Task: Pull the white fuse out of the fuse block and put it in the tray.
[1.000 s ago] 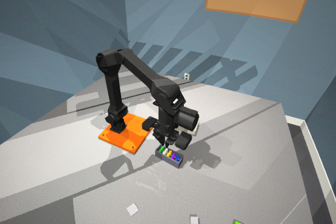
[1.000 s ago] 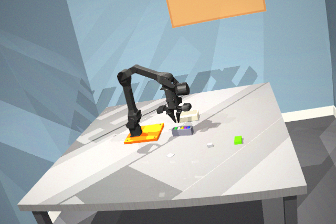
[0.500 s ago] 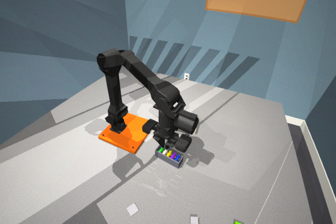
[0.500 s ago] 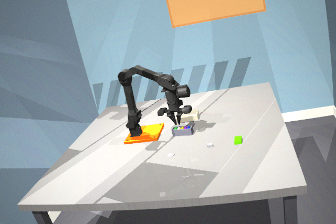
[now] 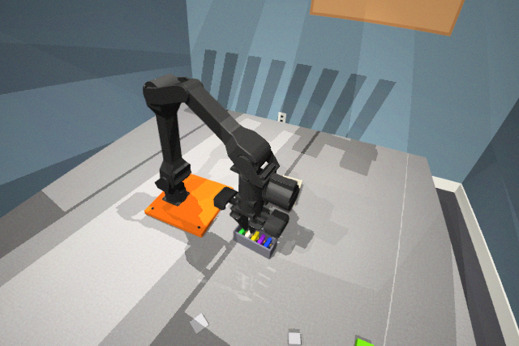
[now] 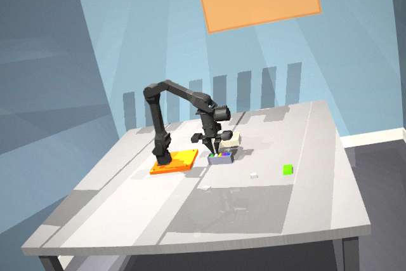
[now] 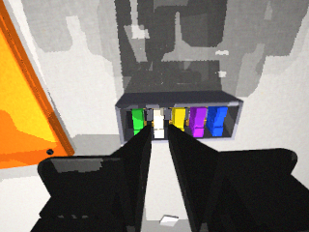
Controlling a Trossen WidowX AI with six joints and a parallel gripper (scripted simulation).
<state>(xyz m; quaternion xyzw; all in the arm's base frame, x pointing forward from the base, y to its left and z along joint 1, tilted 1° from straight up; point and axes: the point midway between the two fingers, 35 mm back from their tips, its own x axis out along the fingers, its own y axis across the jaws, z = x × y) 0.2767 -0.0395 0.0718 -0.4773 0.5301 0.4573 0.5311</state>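
The grey fuse block (image 5: 257,249) (image 6: 220,160) (image 7: 227,100) stands on the table and holds a row of fuses. The white fuse (image 5: 248,233) (image 7: 158,129) sits in its slot, second from the left in the wrist view, between a green fuse (image 7: 138,119) and a yellow fuse (image 7: 179,117). A purple fuse (image 7: 197,122) and a blue fuse (image 7: 216,121) follow. My gripper (image 5: 246,227) (image 6: 213,151) (image 7: 158,129) points straight down over the block. Its fingers stand a narrow gap apart, one on each side of the white fuse's top. The cream tray (image 5: 298,181) (image 6: 231,139) lies just behind the block, mostly hidden by the arm.
The arm's orange base plate (image 5: 196,208) (image 6: 180,159) (image 7: 24,121) lies left of the block. A green cube (image 5: 363,342) (image 6: 287,169) and two small white pieces (image 5: 201,319) (image 5: 294,337) (image 6: 253,175) (image 6: 205,187) lie towards the table's front.
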